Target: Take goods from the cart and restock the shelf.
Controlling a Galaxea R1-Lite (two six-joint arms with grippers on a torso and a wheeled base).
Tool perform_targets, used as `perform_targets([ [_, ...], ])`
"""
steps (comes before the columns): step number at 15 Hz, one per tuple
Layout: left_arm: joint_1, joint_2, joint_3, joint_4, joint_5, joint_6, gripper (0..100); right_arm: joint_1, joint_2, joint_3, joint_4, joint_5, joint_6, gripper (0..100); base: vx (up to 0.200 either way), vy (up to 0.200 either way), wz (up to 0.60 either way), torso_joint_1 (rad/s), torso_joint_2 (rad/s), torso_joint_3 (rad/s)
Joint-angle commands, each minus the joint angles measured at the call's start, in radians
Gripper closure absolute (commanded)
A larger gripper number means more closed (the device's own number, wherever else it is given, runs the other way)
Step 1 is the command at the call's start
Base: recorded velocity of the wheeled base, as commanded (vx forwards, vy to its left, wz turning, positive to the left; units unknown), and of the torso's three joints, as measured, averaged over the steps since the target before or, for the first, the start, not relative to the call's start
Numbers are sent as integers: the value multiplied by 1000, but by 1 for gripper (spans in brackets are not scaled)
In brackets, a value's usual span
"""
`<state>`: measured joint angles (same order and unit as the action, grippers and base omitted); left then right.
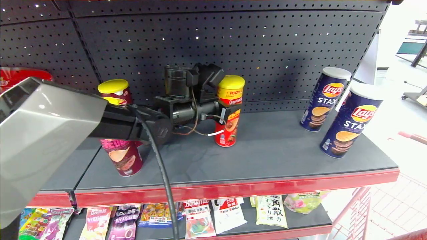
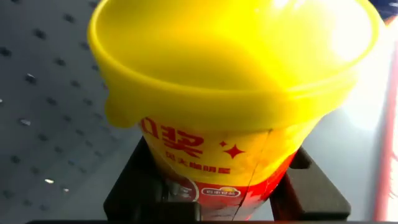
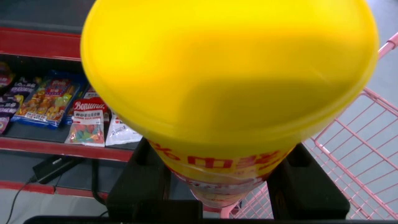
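Red can (image 1: pixel 230 133) with yellow lid, where? — J

Upright at grey top shelf (image 1: pixel 267 156), mid-deck, near pegboard (image 1: pixel 267 50) back. Base down at deck level, contact not clear. Pinched in left gripper (image 1: pixel 228 115), fingers (image 2: pixel 134 193) closed on both sides of body just under lid. — M

Neighbours? — J

Maroon can (image 1: pixel 125 160), yellow lid too, well apart on left, partly behind arm. 2 blue cans (image 1: pixel 322 100) well apart on right, near each other, white lids. — M

Right side? — J

Holds 2nd yellow-lidded can (image 3: pixel 230 93) in right gripper (image 3: pixel 217 199), fingers shut against it on both sides. Pink cart (image 3: pixel 367 143) beyond it, plus lower shelf (image 3: pixel 50 148) stocked with snack packets (image 3: pixel 87 118). — M
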<state>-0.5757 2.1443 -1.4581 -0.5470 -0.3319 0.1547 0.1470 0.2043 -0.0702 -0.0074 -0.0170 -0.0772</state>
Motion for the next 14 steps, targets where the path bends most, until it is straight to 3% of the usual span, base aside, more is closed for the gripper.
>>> perform_targets([
  [1, -1, -142, 166, -53, -50, 3, 100, 0, 1, 0, 0, 0, -1, 100, 0, 0, 0, 0, 0, 0],
  [4, 7, -159, 323, -274, -47, 28, 100, 0, 1, 0, 0, -1, 1, 100, 0, 0, 0, 0, 0, 0],
  [6, 5, -162, 386, -352, -39, 28, 100, 0, 1, -2, 1, -1, -1, 100, 0, 0, 0, 0, 0, 0],
  [11, 5, -222, 403, -306, -56, 25, 100, 0, 1, -3, 0, -3, -1, 100, 0, 0, 0, 0, 0, 0],
  [14, 48, -257, 406, -197, -242, 31, 100, 0, 1, -8, 0, -6, -1, 100, 0, 0, 0, 0, 0, 0],
])
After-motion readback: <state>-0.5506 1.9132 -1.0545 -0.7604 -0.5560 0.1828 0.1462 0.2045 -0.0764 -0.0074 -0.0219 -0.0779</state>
